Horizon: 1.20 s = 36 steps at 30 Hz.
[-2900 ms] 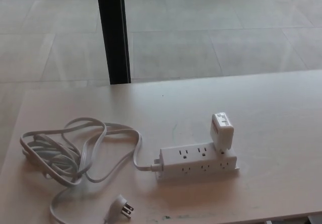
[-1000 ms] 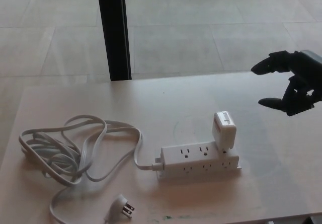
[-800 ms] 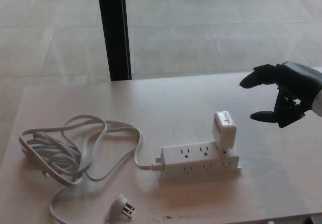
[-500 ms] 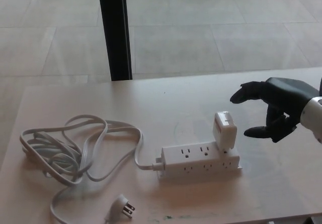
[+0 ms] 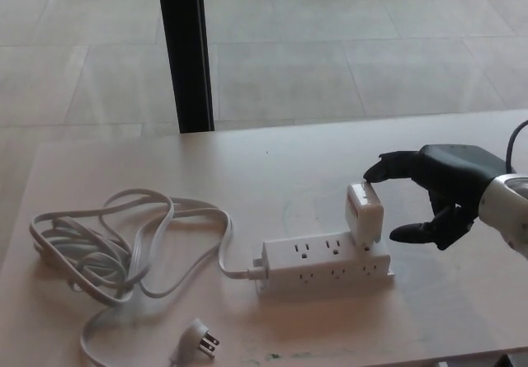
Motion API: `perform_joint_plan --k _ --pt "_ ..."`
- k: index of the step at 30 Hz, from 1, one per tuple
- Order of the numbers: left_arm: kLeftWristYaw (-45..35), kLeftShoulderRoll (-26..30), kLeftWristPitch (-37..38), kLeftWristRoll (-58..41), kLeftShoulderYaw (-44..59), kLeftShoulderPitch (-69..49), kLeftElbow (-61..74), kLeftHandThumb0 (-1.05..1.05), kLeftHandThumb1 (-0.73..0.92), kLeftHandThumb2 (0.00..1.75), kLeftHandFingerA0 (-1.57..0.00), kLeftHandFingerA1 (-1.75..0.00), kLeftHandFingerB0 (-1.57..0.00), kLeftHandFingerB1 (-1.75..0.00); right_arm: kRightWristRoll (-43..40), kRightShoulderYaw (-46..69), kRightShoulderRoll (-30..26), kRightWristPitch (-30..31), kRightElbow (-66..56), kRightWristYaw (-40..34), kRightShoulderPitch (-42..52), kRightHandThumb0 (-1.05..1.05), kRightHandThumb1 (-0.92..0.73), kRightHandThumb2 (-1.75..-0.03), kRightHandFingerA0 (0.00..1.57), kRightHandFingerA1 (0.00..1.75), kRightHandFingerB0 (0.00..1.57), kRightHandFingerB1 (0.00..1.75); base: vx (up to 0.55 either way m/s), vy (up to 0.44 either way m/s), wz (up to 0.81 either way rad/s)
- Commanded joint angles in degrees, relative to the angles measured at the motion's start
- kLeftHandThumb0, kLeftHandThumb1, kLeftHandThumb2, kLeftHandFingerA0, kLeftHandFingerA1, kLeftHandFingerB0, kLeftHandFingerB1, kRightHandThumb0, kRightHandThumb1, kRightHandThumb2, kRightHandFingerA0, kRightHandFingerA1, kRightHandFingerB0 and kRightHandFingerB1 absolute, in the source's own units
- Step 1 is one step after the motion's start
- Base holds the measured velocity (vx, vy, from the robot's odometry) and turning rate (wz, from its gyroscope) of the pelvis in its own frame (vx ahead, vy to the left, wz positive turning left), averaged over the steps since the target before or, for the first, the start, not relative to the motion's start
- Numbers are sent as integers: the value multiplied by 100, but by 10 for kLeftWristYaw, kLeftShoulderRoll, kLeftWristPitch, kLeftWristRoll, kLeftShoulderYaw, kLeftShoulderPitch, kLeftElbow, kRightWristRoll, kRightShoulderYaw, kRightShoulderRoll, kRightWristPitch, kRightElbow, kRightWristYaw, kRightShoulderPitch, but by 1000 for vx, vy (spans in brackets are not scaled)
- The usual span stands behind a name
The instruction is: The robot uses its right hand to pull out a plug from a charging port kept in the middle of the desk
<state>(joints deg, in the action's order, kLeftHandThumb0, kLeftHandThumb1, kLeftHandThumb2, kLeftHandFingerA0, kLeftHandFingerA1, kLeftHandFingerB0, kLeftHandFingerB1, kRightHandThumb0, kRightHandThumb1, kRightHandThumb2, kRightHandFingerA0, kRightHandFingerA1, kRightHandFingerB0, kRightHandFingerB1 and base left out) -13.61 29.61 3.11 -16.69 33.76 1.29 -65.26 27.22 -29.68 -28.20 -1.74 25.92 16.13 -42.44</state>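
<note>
Head view: right hand [image 5: 441,187] now at plug [image 5: 364,214], prev. clear

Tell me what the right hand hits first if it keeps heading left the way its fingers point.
Most likely the white plug standing in the power strip. The right hand is open, with one fingertip already at the plug's top edge; whether it touches is unclear.
</note>
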Motion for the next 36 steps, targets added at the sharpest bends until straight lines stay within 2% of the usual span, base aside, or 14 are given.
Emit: perform_joint_plan --k 1,3,6,7,17,18,19,20,22,23,24,25,34,36 --pt "-2 14 -6 -5 -4 -1 0 -94 75 65 -88 -65 -70 -58 31 -3 23 -12 37 -2 -18 -71 -59 -64 74 151 38 34 0 0 0" --pt "-3 9 -7 -6 -6 -6 5 -95 76 65 -88 -65 -70 -58 35 -2 29 -7 48 2 -23 -80 -53 -91 78 129 29 45 0 0 0" --pt "8 7 -5 -4 -10 -6 8 -97 77 65 -91 -65 -74 -56 40 1 47 -2 62 -1 -42 -83 -54 -89 92 140 35 46 0 0 0" --pt "9 7 -4 -4 -10 -6 8 -98 77 64 -91 -64 -75 -56 42 2 49 0 64 0 -44 -71 -57 -64 76 153 40 36 0 0 0" --pt "15 8 -4 -5 -14 -5 8 -100 80 63 -91 -65 -75 -55 48 8 72 -22 110 -8 -71 -70 -58 -62 77 152 44 36 0 0 0" --pt "15 6 -4 -4 -17 -7 13 -101 80 64 -91 -64 -75 -55 48 11 74 -21 108 -11 -68 -66 -45 -90 88 121 33 48 0 0 0" --pt "16 6 -4 -4 -17 -6 12 -101 80 64 -91 -64 -75 -55 48 13 75 -21 107 -11 -67 -66 -45 -90 88 121 33 48 0 0 0" --pt "18 6 -5 -3 -18 -6 12 -101 80 65 -91 -64 -75 -55 51 13 75 -20 104 -11 -65 -68 -58 -60 84 134 45 36 0 0 0" --pt "13 6 -7 -9 -14 -7 14 -100 80 64 -91 -65 -75 -55 61 7 76 -20 104 -11 -65 -69 -59 -60 83 135 45 36 0 0 0" --pt "15 4 -6 -7 -16 -6 16 -101 80 64 -91 -65 -76 -55 65 5 74 -21 104 -9 -66 -66 -45 -91 85 118 31 48 0 0 0" --pt "16 4 -6 -7 -16 -6 17 -101 80 64 -91 -65 -76 -55 67 4 73 -21 104 -8 -66 -66 -45 -91 85 118 31 48 0 0 0" --pt "19 3 -11 -9 -14 -4 18 -101 80 64 -91 -65 -77 -56 75 -2 72 -20 105 -6 -64 -72 -58 -62 80 150 44 36 0 0 0" --pt "8 5 -6 -11 -13 -4 13 -103 81 65 -89 -66 -73 -57 73 4 68 1 92 21 -53 -77 -50 -89 91 135 32 45 0 0 0" --pt "10 3 -9 -13 -12 -6 20 -105 80 65 -90 -66 -73 -56 77 2 70 -1 91 16 -50 -69 -58 -58 80 147 44 35 0 0 0"
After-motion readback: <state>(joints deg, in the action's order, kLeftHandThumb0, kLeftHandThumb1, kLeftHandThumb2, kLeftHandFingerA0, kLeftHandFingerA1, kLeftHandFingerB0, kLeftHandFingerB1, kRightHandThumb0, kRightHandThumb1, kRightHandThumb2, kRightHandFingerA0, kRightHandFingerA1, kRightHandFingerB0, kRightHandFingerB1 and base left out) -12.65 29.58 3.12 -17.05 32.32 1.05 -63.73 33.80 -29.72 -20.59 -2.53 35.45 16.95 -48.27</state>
